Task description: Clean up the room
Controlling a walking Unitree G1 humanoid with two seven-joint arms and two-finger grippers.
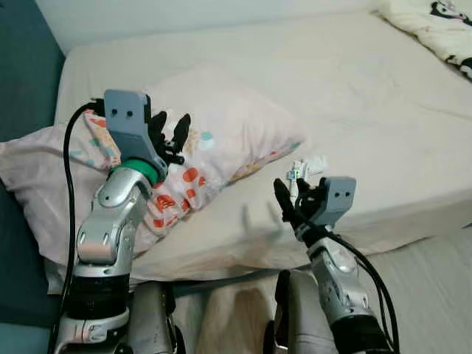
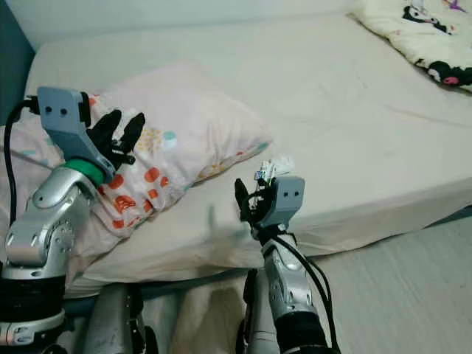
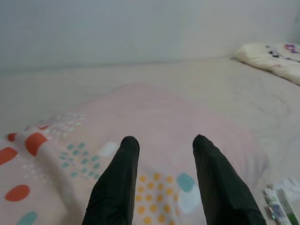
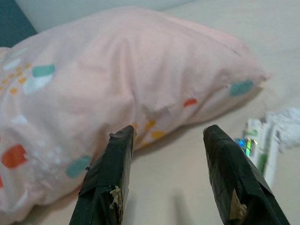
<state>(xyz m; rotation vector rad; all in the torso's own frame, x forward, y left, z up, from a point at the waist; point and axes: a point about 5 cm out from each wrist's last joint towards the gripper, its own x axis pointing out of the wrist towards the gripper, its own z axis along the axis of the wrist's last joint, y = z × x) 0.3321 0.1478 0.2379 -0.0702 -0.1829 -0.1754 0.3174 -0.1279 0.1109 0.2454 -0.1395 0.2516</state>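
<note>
A pale pink pillow (image 1: 221, 140) with coloured dots lies on the cream bed (image 1: 354, 81), near its front left part. My left gripper (image 1: 169, 133) hovers open just above the pillow's left half, its fingers (image 3: 117, 183) pointing along the pillow (image 3: 154, 122). A small crumpled wrapper (image 1: 304, 169) with green print lies on the sheet beside the pillow's right corner. Just in front of that wrapper, my right gripper (image 1: 291, 198) stands open with nothing between its fingers (image 4: 110, 176); the wrapper (image 4: 262, 145) and pillow (image 4: 122, 79) lie ahead of it.
A cream blanket with black cartoon figures (image 2: 420, 37) lies at the bed's far right corner. A dark teal wall or headboard (image 1: 26, 66) runs along the left. Pale wood floor (image 1: 435, 287) lies to the front right of the bed.
</note>
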